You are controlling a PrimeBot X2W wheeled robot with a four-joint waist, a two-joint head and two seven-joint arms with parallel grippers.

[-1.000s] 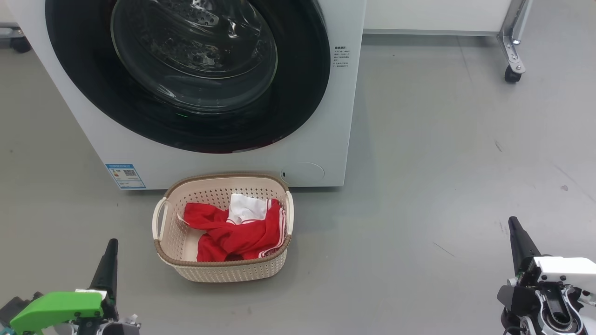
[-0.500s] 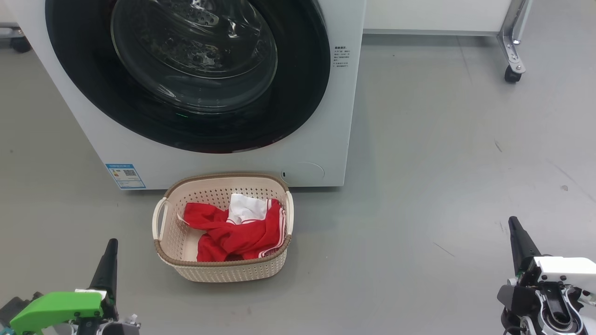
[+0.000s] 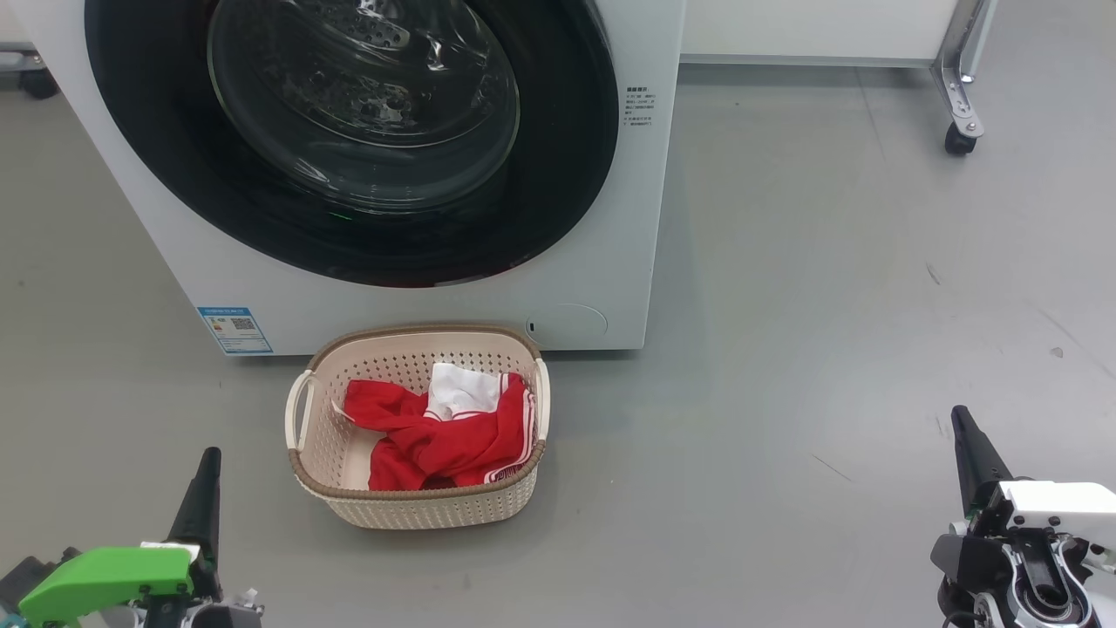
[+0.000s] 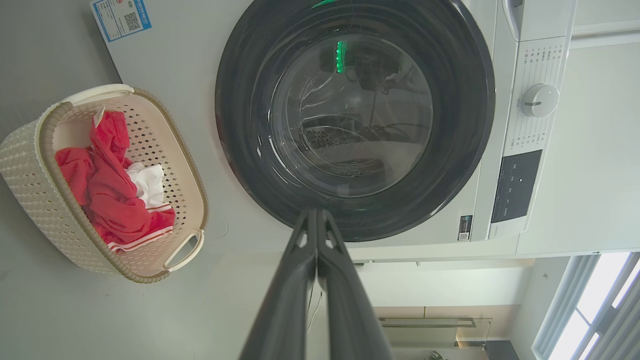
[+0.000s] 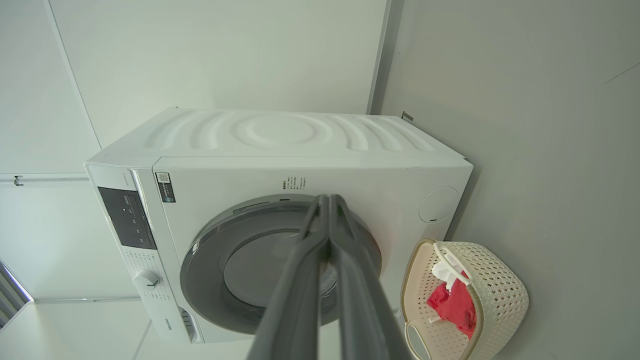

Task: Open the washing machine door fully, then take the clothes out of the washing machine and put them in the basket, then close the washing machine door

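The white washing machine (image 3: 610, 227) stands ahead with its black-rimmed glass door (image 3: 349, 218) shut flat against the front; the door (image 4: 260, 150) and the machine (image 5: 350, 170) also show in the wrist views. The cream basket (image 3: 305, 478) sits on the floor right before the machine, holding the red and white clothes (image 3: 445, 432). The basket (image 4: 30, 165) and clothes (image 4: 110, 200) appear again from the left wrist, and the basket (image 5: 505, 295) from the right. My left gripper (image 3: 209, 458) is low at the left, shut and empty. My right gripper (image 3: 959, 417) is low at the right, shut and empty.
Grey floor (image 3: 828, 305) spreads to the right of the machine. A metal frame leg with a caster (image 3: 959, 139) stands at the far right back. A blue label sticker (image 3: 234, 329) is on the machine's lower left corner.
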